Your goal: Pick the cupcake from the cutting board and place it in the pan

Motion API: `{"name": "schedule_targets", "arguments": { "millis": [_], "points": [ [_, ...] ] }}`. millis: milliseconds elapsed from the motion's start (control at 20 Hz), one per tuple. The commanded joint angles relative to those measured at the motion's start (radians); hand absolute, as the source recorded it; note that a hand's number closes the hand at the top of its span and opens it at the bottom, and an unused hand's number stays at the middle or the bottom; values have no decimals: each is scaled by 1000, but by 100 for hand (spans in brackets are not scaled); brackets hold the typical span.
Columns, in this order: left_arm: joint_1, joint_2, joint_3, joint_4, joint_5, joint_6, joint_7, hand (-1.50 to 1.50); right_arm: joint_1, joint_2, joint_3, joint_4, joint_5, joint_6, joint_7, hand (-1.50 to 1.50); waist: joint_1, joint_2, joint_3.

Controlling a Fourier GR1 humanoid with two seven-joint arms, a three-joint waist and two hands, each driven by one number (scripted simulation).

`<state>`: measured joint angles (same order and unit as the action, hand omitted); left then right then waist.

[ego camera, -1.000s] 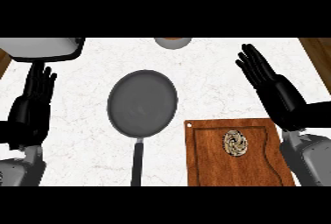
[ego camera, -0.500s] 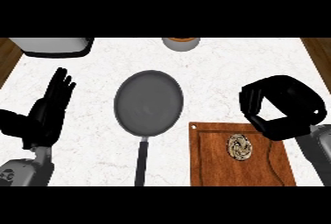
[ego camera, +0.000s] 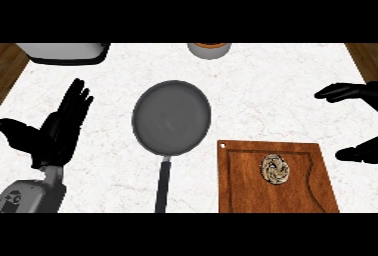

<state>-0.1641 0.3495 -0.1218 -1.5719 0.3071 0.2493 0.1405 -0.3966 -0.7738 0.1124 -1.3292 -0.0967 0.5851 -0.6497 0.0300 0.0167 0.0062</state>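
Observation:
The cupcake [ego camera: 275, 168], a small swirled beige round, lies near the middle of the brown wooden cutting board [ego camera: 244, 192] at the lower right. A dark grey pan [ego camera: 171, 117] sits in the middle of the counter, its black handle pointing toward me. My right hand [ego camera: 353, 93] shows at the right edge, spread wide with fingers above and thumb [ego camera: 359, 153] below, to the right of the board and apart from the cupcake. My left hand [ego camera: 57, 131] rests open at the left, fingers up.
A white appliance [ego camera: 63, 51] stands at the back left corner. A small orange-topped cup [ego camera: 209, 49] stands at the back centre. Wooden floor shows past the counter's left and right edges.
My right hand has swung out to the right edge and opened wide, away from above the board. The left hand has stayed at the left. The cupcake has not moved.

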Motion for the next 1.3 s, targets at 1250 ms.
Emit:
{"name": "schedule_targets", "arguments": {
  "millis": [1250],
  "points": [
    [20, -23, 42, 11, -28, -42, 24, 0, -228, -82, 552, -68, 840, -174, -159, -150, -22, -16, -6]
  ]
}}
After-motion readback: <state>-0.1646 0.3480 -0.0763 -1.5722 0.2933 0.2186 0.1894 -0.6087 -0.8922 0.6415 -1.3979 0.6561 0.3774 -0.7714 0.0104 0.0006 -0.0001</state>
